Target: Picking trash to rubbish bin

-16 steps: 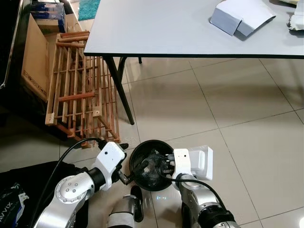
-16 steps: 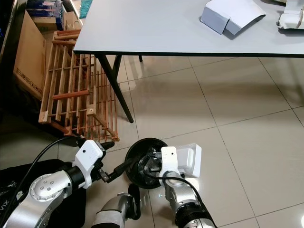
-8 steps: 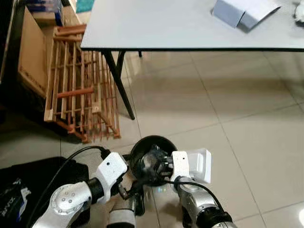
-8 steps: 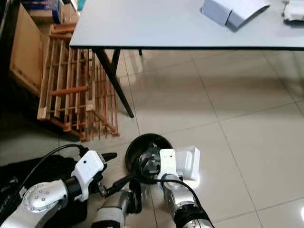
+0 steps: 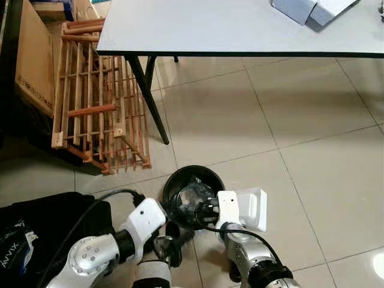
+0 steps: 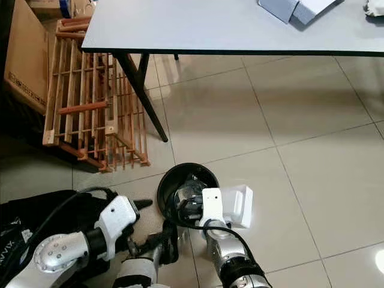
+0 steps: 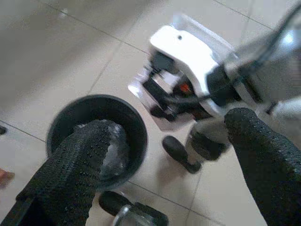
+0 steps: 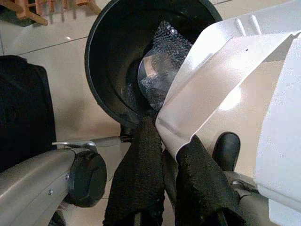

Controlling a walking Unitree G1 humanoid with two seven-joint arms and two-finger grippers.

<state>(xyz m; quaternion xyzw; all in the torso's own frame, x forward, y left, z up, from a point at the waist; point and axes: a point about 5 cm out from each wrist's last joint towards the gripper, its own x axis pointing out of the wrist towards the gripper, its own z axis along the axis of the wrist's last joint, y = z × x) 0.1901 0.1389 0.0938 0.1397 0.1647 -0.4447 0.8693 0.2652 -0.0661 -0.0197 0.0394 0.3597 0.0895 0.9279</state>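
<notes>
My right gripper (image 8: pixel 162 188) pinches a bent white sheet (image 8: pixel 216 89) over the black bin (image 5: pixel 191 191) at lower centre; a crumpled clear wrapper (image 8: pixel 157 77) half hides the inside. My left gripper (image 7: pixel 164 169) spreads wide beside the bin. A table (image 5: pixel 240 27) and wooden rack (image 5: pixel 96 108) crowd the upper frame, cut off.

Lower centre, a black round rubbish bin (image 5: pixel 180 180) stands on glossy beige floor tiles (image 5: pixel 312 150). Upper frame, a pale grey table (image 5: pixel 228 24) has a black edge and black legs. Upper left, an orange-brown wooden rack (image 5: pixel 90 108) leans beside a tan cardboard box (image 5: pixel 33 66).
</notes>
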